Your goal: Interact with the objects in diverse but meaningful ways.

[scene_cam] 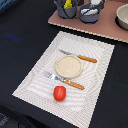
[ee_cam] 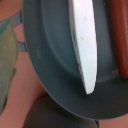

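Right, I'm hovering wrist camera over grey pot (ee_cam: 55,60); white fish (ee_cam: 84,42) inside, long axis twelve-to-six, sausage stick (ee_cam: 120,37) alongside. Gripper unseen; jaw state unknown.

- The exterior view looks down at a slant from well back, taking in the striped placemat (scene_cam: 65,67) and the pink tray (scene_cam: 107,31) behind it.
- The wrist view hangs very close over a grey pot (ee_cam: 55,45), lens facing into it.
- Shared ground: probably the grey pots (scene_cam: 79,9) on that tray; I cannot tell which.
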